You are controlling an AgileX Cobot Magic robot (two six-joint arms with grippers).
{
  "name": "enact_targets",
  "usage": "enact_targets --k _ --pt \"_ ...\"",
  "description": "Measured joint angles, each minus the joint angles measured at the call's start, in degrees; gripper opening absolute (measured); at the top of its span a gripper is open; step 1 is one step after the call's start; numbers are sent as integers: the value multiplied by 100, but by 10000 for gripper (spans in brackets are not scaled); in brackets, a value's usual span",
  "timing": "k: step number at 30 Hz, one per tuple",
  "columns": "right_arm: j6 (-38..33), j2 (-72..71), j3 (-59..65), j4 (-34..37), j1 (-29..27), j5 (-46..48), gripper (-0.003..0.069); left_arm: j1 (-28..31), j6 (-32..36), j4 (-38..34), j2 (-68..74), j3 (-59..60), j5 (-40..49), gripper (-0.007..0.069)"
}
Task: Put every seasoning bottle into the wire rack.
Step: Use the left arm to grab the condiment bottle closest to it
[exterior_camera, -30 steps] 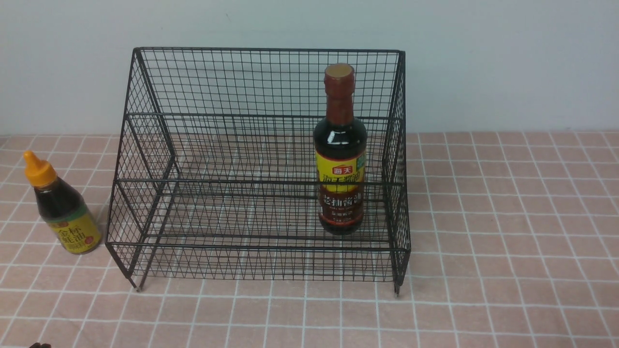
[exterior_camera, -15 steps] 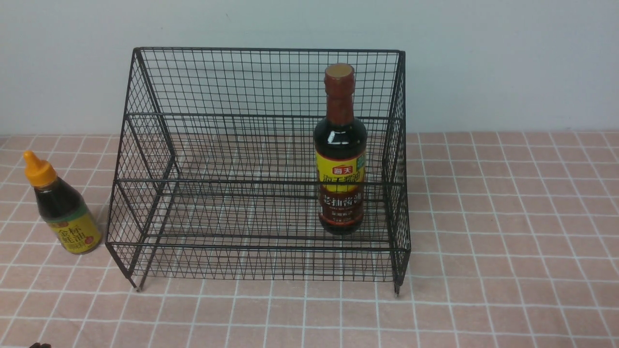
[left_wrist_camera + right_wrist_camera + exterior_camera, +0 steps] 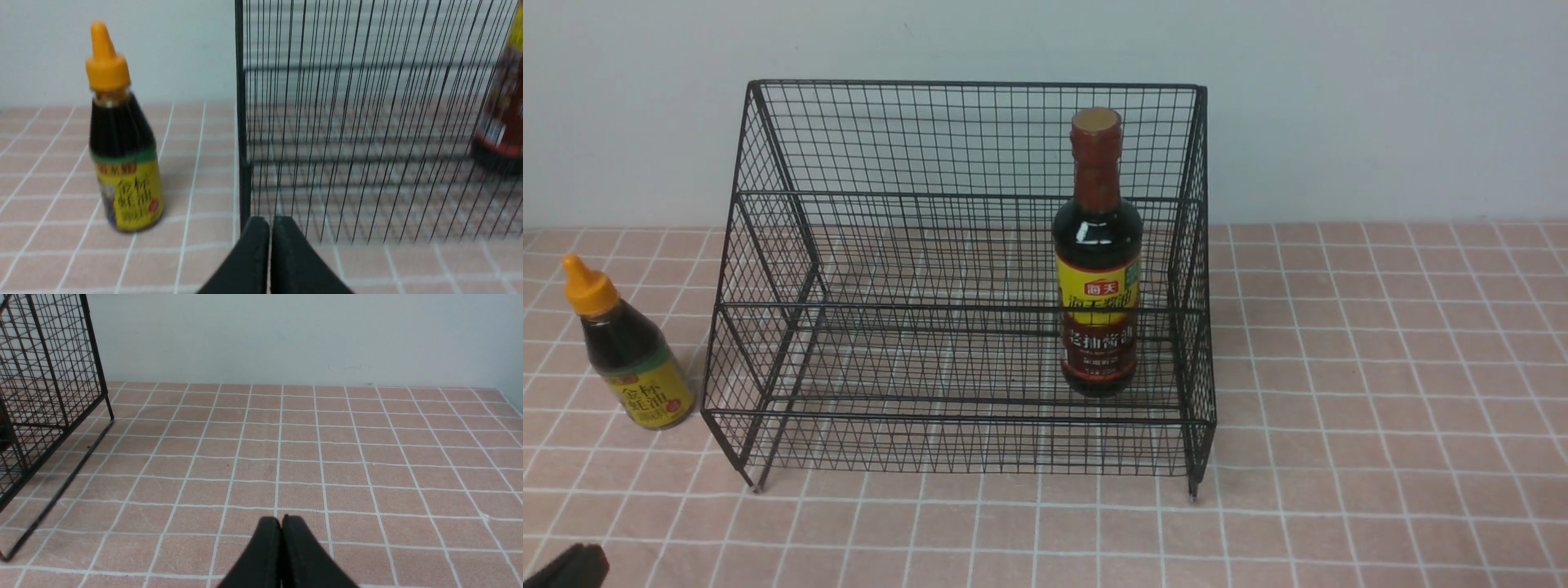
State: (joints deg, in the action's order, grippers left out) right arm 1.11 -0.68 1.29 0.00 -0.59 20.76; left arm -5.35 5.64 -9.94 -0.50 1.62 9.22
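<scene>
The black wire rack stands mid-table against the wall. A tall seasoning bottle with a brown-red cap stands upright inside it, on the lower tier at the right. A short seasoning bottle with an orange nozzle cap stands on the cloth left of the rack, apart from it. In the left wrist view that short bottle is beside the rack's corner post. My left gripper is shut and empty, well short of the bottle; its tip shows at the front view's lower left corner. My right gripper is shut and empty over bare cloth.
A pink cloth with a white grid covers the table. A pale wall runs right behind the rack. The rack's right side and foot appear at the edge of the right wrist view.
My left gripper has come further into the front view's lower left corner. Both bottles and the rack have stayed put.
</scene>
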Motion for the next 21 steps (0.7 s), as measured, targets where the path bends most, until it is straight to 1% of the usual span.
enact_targets --k 1,3,4,5,6,8,9,11,13,17,21 --pt "0 0 0 0 0 0 -14 0 0 -36 0 0 -53 -7" --pt "0 0 0 0 0 0 -14 0 0 -421 0 0 -642 -7" --pt "0 0 0 0 0 0 -14 0 -5 -706 0 0 -1088 -7" --pt "0 0 0 0 0 0 -14 0 -5 -706 0 0 -1154 -7" --pt "0 0 0 0 0 0 -14 0 -47 -963 0 0 -1742 -7" --pt "0 0 0 0 0 0 -14 0 -113 -1161 7 0 -2367 -7" --pt "0 0 0 0 0 0 -14 0 -152 -1222 50 -32 -2596 -7" --pt "0 0 0 0 0 0 -14 0 -177 -1263 183 -210 -2647 -7" --pt "0 0 0 0 0 0 -14 0 -169 -1270 463 -589 -2408 -7" --pt "0 0 0 0 0 0 -14 0 9 -1274 1630 -1758 -1037 -7" --pt "-6 0 0 0 0 0 -14 0 65 -1182 3214 -2972 1090 -7"
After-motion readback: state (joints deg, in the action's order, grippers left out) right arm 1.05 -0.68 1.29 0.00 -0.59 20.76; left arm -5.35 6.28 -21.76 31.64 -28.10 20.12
